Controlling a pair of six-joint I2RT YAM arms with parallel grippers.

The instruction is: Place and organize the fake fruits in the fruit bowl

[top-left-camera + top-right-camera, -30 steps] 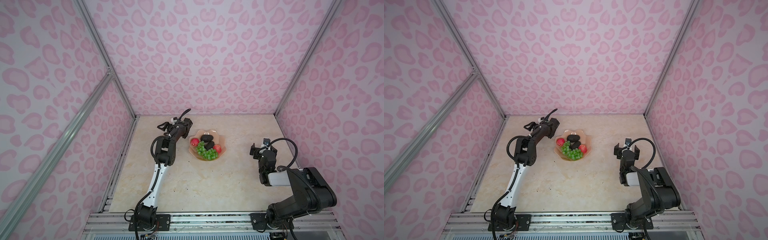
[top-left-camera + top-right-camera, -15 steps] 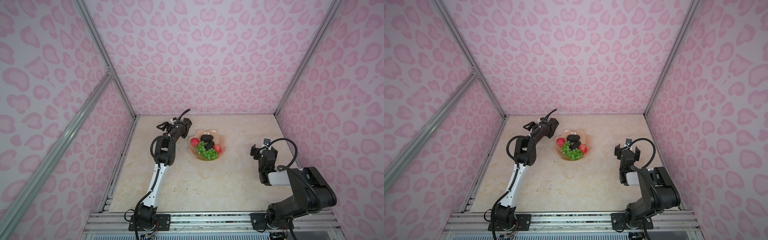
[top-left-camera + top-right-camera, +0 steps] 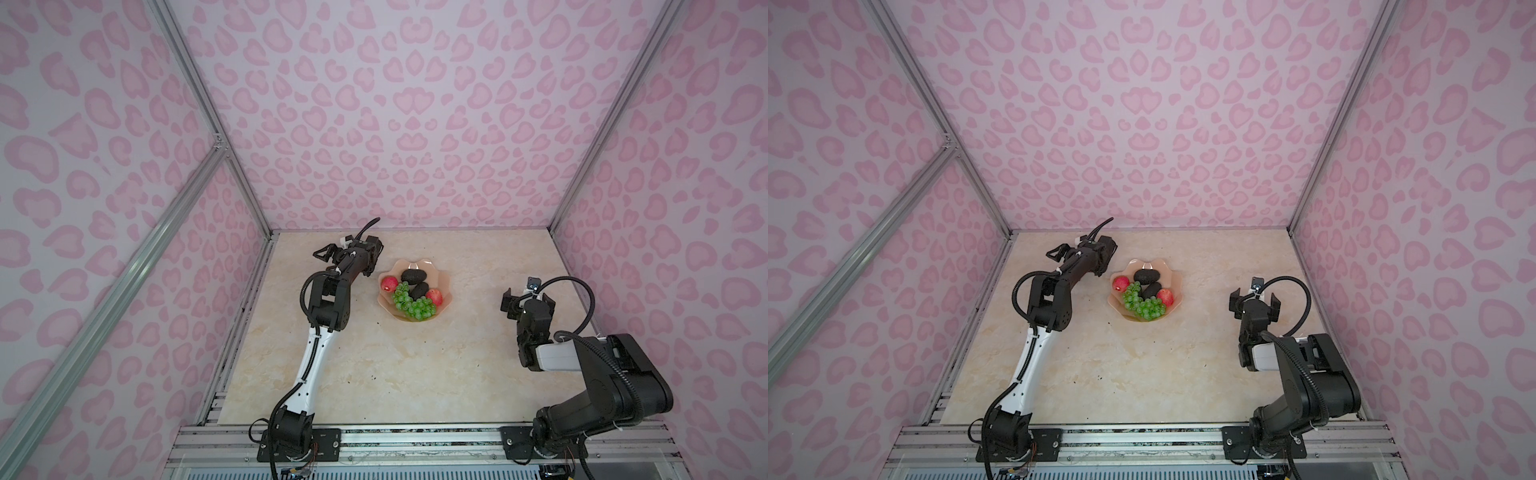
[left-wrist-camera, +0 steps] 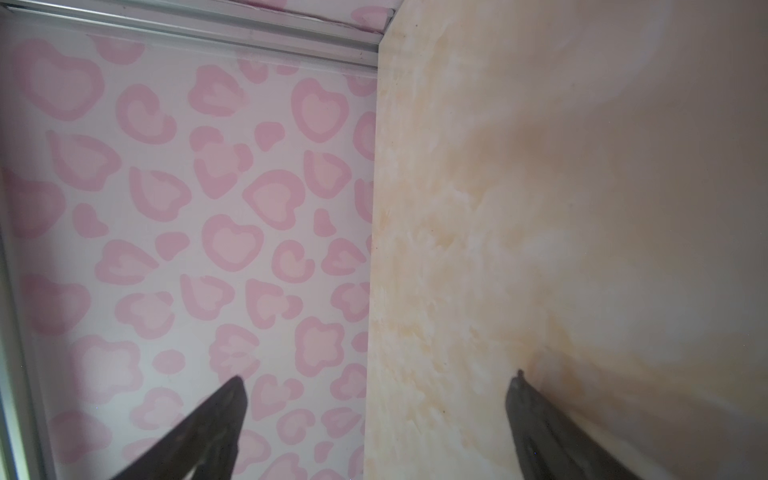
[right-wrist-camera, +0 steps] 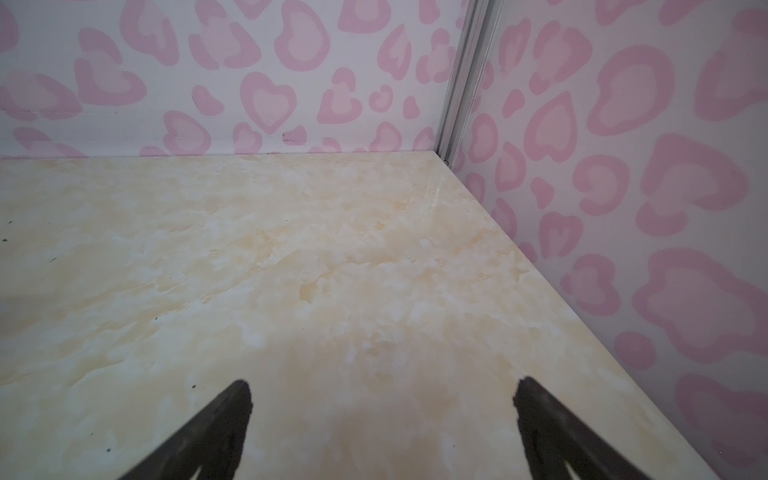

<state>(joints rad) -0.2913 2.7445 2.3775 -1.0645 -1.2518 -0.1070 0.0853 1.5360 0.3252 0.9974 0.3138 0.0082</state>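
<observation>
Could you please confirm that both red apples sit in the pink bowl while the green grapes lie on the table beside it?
Not quite: the green grapes lie inside the pink bowl too, toward its near side, as both top views show. Both red apples do sit in the bowl.

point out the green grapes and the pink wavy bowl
bunch of small green grapes (image 3: 413, 308), in a top view, middle of the bunch
glossy peach-pink wavy-rimmed fruit bowl (image 3: 417, 264), in a top view, bare far rim
</observation>
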